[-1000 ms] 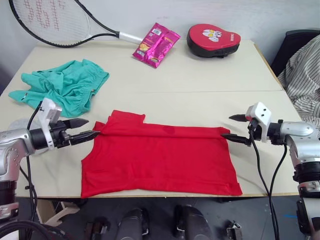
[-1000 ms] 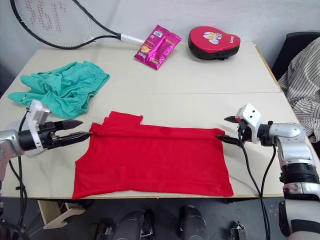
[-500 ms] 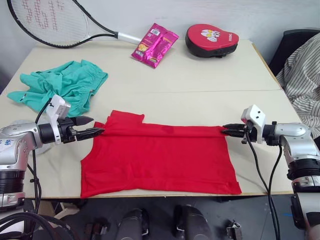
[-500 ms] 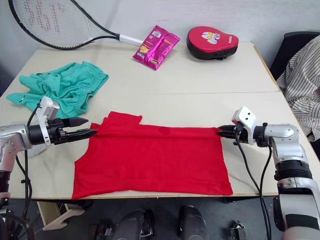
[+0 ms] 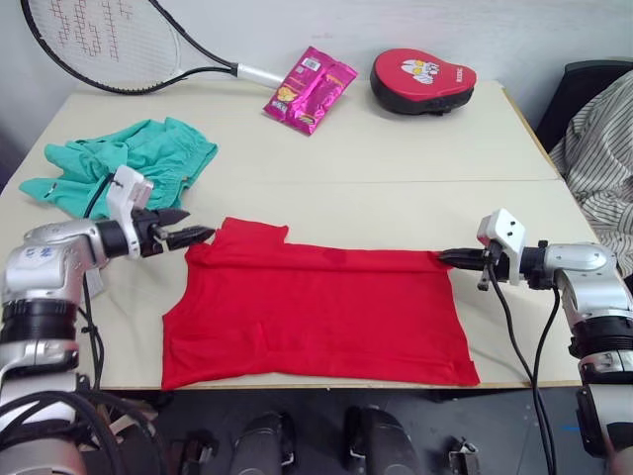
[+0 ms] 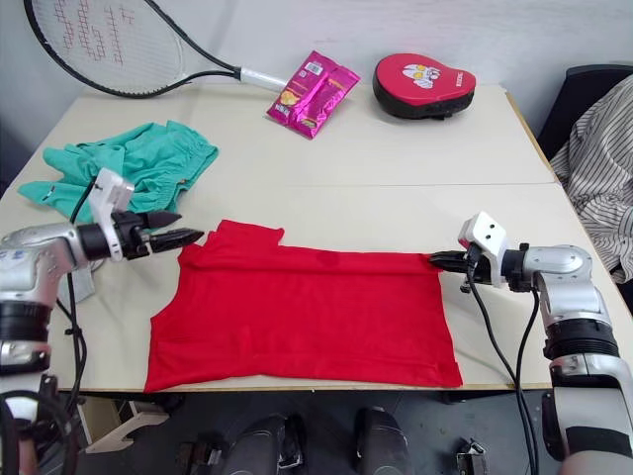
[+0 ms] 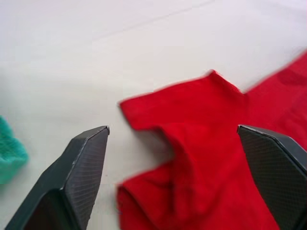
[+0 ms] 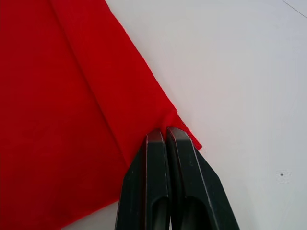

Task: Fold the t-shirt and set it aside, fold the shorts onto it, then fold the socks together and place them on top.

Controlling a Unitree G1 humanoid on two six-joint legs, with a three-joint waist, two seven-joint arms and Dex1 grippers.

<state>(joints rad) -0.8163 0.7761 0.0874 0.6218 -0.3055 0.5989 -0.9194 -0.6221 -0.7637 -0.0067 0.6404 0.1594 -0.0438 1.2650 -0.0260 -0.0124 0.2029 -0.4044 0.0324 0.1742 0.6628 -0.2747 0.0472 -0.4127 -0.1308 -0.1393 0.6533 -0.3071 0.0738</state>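
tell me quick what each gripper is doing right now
Left gripper: open, fingers apart at the sleeve end of the t-shirt, holding nothing.
Right gripper: shut on the t-shirt's far right corner.

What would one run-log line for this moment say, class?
left gripper: open beside t-shirt sleeve | right gripper: shut on t-shirt corner | shorts: unfolded on table

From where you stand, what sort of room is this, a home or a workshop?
Probably an indoor test room set up like a home: a plain table against a bare wall, strewn with a red t-shirt, teal shorts, a tennis racket and a red boxing pad.
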